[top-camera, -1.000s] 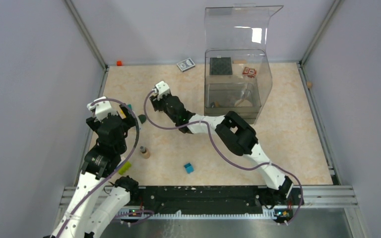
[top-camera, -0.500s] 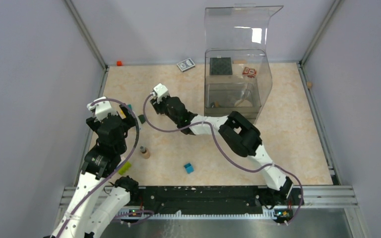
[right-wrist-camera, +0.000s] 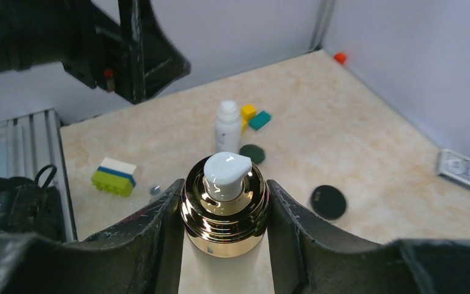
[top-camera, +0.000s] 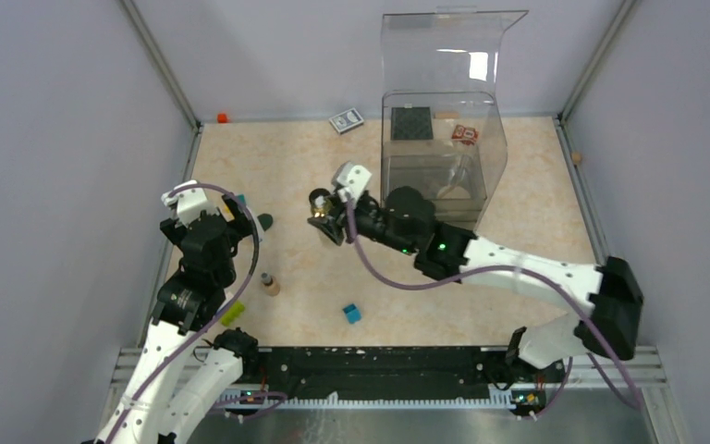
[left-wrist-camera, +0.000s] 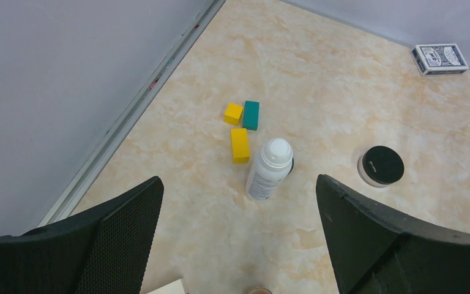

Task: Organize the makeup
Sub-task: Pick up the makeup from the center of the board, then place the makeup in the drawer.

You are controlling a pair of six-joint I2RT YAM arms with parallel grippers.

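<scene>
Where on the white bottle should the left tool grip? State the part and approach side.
Grip the white bottle around its straight body below the cap, from the near side where the left tool hovers: it stands upright, and yellow blocks crowd its far side.

Right gripper (right-wrist-camera: 224, 205) tight (left gripper (left-wrist-camera: 238, 184) wide)

Gold-collared bottle (right-wrist-camera: 223, 215) (white pump (right-wrist-camera: 225, 174))

beyond the left gripper's (left-wrist-camera: 238, 184) wide-spread jaws a white bottle (left-wrist-camera: 269, 168) stands just beside two yellow blocks (left-wrist-camera: 239, 144) and a teal block (left-wrist-camera: 251, 114), a black round compact (left-wrist-camera: 381, 165) to its right, a card box (left-wrist-camera: 439, 59) farther back.
</scene>
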